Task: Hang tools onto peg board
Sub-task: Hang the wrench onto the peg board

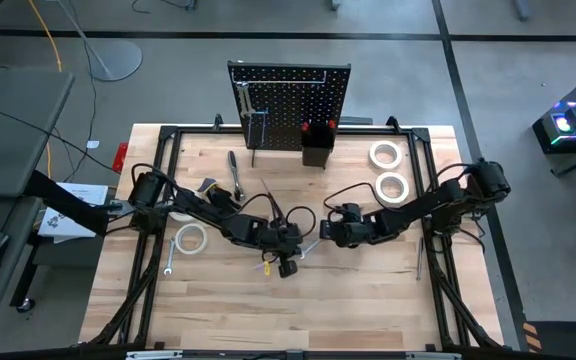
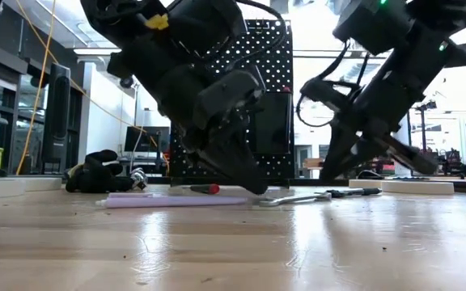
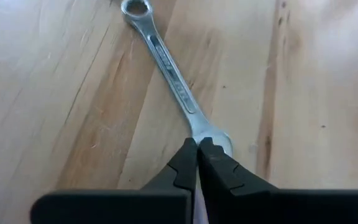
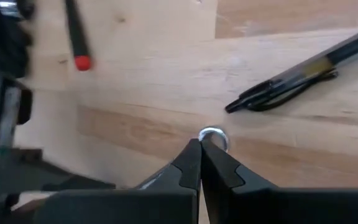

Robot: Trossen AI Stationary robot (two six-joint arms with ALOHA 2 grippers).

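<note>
A silver wrench (image 3: 166, 62) lies flat on the wooden table (image 1: 368, 310) at its middle, between my two grippers (image 1: 308, 247). My left gripper (image 3: 197, 146) is shut, its tips at the wrench's open-jaw end. My right gripper (image 4: 201, 146) is shut, its tips over a round silver end (image 4: 213, 135) that looks like the wrench's ring end. The black peg board (image 1: 288, 95) stands upright at the table's far edge, with a small black bin (image 1: 316, 148). My left gripper's shut fingertips (image 3: 188, 155) stand on the wrench's open-jaw end (image 3: 219, 140), coming from above at a slant, along the wrench. The wrench lies flat on the table. My right gripper's tips hide the place by the ring end; I cannot tell whether it touches.
A black pen (image 4: 303, 68) and a red-tipped screwdriver (image 4: 76, 37) lie near the right gripper. White tape rolls lie at the far right (image 1: 386, 154), (image 1: 393, 186) and at the left (image 1: 190, 238). Another wrench (image 1: 235, 172) lies at the left, and a ratchet lies before the board.
</note>
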